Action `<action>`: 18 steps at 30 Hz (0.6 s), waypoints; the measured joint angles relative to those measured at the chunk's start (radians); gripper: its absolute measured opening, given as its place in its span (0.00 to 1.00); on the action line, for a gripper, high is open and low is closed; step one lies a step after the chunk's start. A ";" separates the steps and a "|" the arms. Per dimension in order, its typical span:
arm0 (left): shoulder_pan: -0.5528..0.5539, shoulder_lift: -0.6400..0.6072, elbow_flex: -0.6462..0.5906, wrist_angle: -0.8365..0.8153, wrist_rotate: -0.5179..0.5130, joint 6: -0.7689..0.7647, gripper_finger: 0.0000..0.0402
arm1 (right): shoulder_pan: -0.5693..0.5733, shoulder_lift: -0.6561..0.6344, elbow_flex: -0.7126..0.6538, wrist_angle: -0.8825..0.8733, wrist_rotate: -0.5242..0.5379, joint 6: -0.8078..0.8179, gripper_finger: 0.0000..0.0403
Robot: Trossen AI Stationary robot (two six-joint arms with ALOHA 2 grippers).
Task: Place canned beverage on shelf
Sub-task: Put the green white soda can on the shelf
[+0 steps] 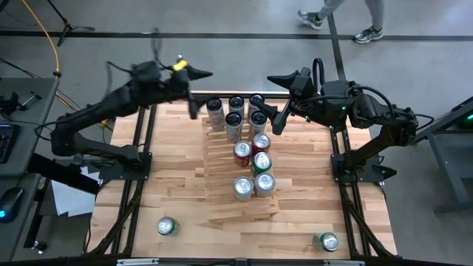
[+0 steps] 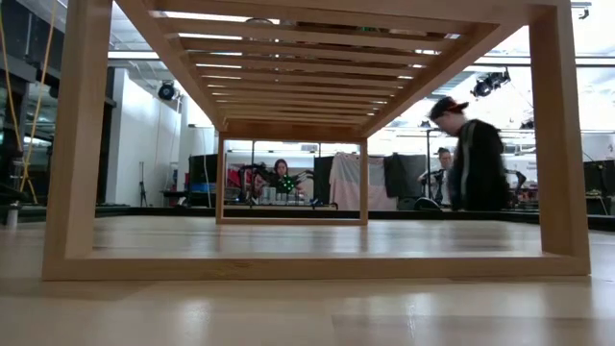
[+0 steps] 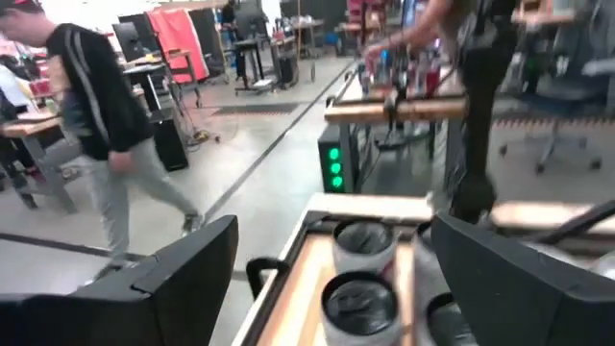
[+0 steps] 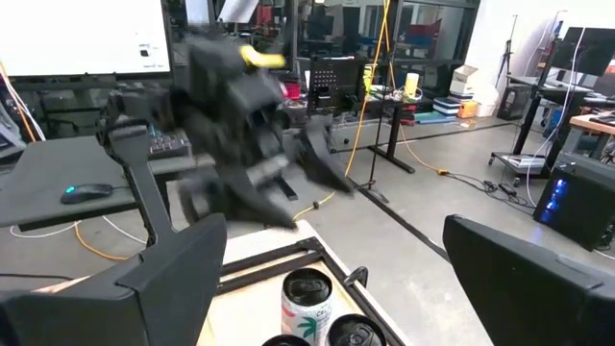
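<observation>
The shelf (image 1: 235, 193), a pale slatted wood rack, lies in the middle of the table. Several cans stand upright on it: white ones (image 1: 236, 124) at the far end, red ones (image 1: 242, 152), a green one (image 1: 261, 161) and silver ones (image 1: 244, 188) nearer. Two green cans (image 1: 167, 226) (image 1: 327, 241) stand on the tabletop near the front edge. My left gripper (image 1: 198, 90) (image 3: 333, 231) hangs open above the shelf's far left corner, holding nothing. My right gripper (image 1: 275, 98) (image 4: 336, 231) hangs open above the far right corner, also holding nothing. Both point level toward each other.
Black frame rails (image 1: 140, 185) (image 1: 347, 199) run along both sides of the tabletop. In the low view the shelf's wooden frame (image 2: 77, 144) fills the picture. People walk on the floor beyond the table (image 1: 369, 29) (image 3: 96, 106).
</observation>
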 joint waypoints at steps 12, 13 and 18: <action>-0.197 -0.287 0.096 -0.204 -0.014 -0.381 0.84 | -0.003 0.000 0.001 -0.077 0.000 -0.038 0.93; -0.226 -0.303 0.096 -0.221 -0.052 -0.395 0.84 | -0.003 0.000 0.001 -0.077 0.000 -0.043 0.93; -0.374 -0.321 0.095 -0.267 -0.260 -0.419 0.84 | -0.003 0.000 0.001 -0.082 0.000 -0.052 0.93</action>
